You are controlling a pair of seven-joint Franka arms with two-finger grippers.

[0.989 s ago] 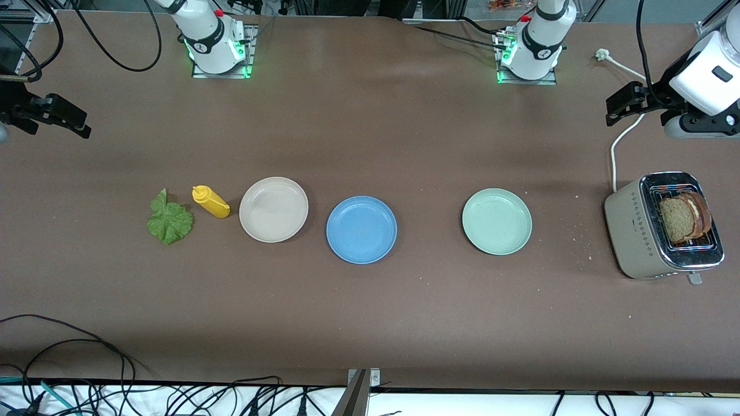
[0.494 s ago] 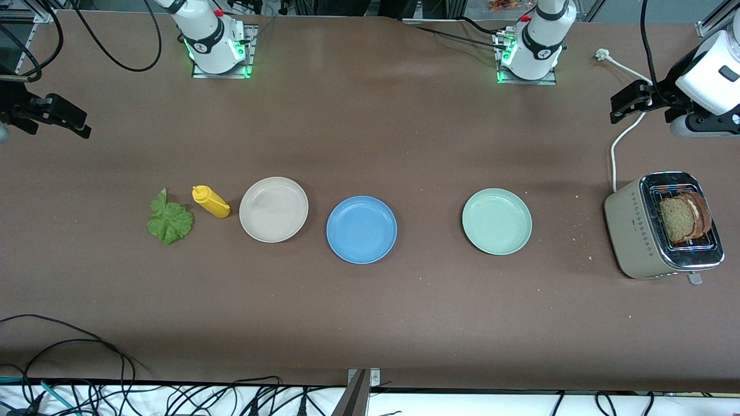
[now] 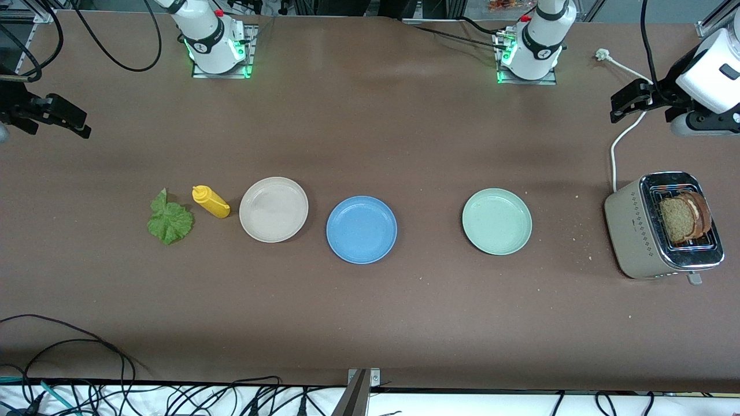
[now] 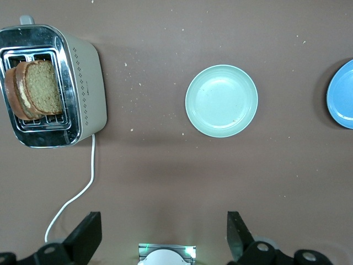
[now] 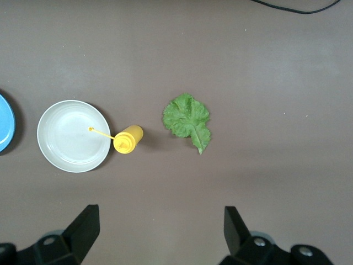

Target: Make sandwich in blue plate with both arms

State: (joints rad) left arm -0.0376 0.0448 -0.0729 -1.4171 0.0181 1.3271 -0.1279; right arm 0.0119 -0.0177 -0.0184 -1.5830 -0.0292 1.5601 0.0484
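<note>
The blue plate [image 3: 361, 229] lies empty mid-table, its edge also in the left wrist view [image 4: 342, 96] and the right wrist view [image 5: 4, 122]. Two brown bread slices [image 3: 685, 216] stand in a toaster [image 3: 636, 231] at the left arm's end, the bread slices [image 4: 36, 88] showing in the left wrist view too. A green lettuce leaf [image 3: 169, 221] lies flat at the right arm's end, the lettuce leaf [image 5: 187, 118] clear in the right wrist view. My left gripper [image 3: 639, 110] [image 4: 164, 237] hangs open over the toaster's cord. My right gripper [image 3: 58, 124] [image 5: 164, 234] hangs open over bare table, holding nothing.
A yellow squeeze bottle [image 3: 210, 201] lies between the lettuce and a beige plate [image 3: 273, 209]. A pale green plate [image 3: 496, 221] sits between the blue plate and the toaster. The toaster's white cord [image 3: 621, 138] runs toward the left arm's base. Crumbs dot the table near the toaster.
My left arm's hand has drifted slightly toward its end of the table, then stopped. Nothing on the table has moved.
</note>
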